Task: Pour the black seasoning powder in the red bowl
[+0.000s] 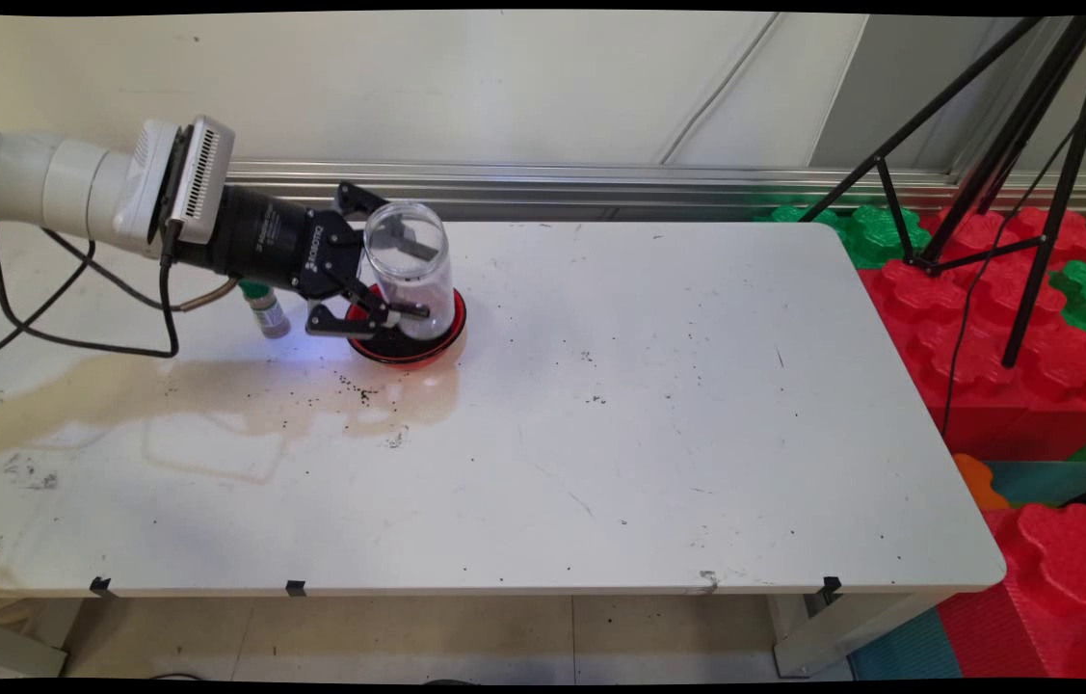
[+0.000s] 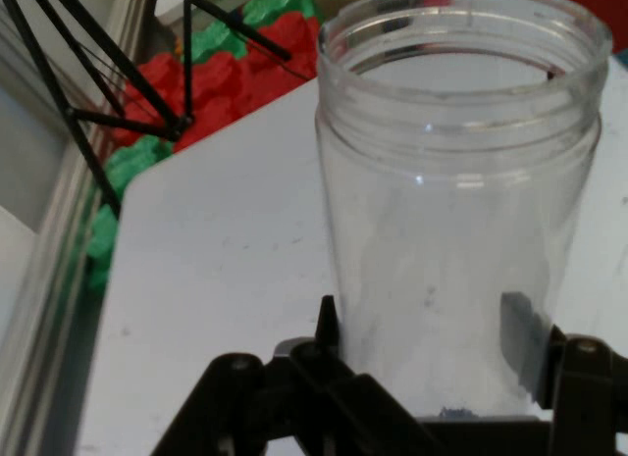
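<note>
Main view, largest first: white table (image 1: 658,405) across most of the frame, stained brown at its left, with dark crumbs scattered near the middle. Black tripod (image 1: 1005,183) and red and green foam blocks (image 1: 986,318) off the table's right end.

At upper left, reaching in level from the left edge, white arm (image 1: 70,178) with its gripper (image 1: 408,274) set round a clear jar (image 1: 417,280). Held above a red dish (image 1: 408,355) with a dark inside, at the upper left of the table, near the far edge. Empty, lidless, mouth toward the top of the frame; long axis close to vertical, top leaning a little to the left.

Hand view: same clear jar (image 2: 456,230) fills the right half, threaded rim uppermost, one fingertip (image 2: 327,324) against its left wall and the other pad low on its right side. Looks spread wide around the jar's lower body.

Smallest: little white bottle (image 1: 268,313) with a green top, upright under the wrist, just left of the dish and apart from it.
</note>
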Action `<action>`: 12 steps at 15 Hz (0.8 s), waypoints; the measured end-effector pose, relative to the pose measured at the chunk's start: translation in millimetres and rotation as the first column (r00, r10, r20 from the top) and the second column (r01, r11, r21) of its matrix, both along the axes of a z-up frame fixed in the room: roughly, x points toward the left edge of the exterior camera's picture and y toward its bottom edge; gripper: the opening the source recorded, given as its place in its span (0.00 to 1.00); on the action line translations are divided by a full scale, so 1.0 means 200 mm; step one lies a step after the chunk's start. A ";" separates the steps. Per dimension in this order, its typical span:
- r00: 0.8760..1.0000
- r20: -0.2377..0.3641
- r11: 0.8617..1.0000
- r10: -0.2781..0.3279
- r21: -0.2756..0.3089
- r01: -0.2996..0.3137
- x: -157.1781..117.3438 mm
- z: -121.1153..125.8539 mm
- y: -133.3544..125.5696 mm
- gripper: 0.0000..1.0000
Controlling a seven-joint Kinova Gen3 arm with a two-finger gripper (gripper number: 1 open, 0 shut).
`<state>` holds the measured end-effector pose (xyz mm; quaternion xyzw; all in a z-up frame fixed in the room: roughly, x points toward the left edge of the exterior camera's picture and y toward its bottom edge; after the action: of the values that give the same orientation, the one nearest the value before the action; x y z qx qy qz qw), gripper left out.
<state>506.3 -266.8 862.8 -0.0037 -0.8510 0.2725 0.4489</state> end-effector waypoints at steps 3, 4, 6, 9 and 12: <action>0.999 -0.048 0.997 0.016 0.076 -0.012 0.00 -0.04 0.03 0.00; 0.998 -0.064 0.995 0.024 0.103 -0.017 0.00 -0.06 0.05 0.00; 0.995 -0.090 0.988 0.040 0.150 -0.026 0.02 -0.10 0.07 0.00; 0.991 -0.114 0.976 0.065 0.212 -0.040 0.07 -0.16 0.11 0.00; 0.988 -0.130 0.964 0.088 0.261 -0.052 0.13 -0.24 0.14 0.00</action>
<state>531.6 -238.6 814.0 0.1039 -0.8449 0.1751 0.4946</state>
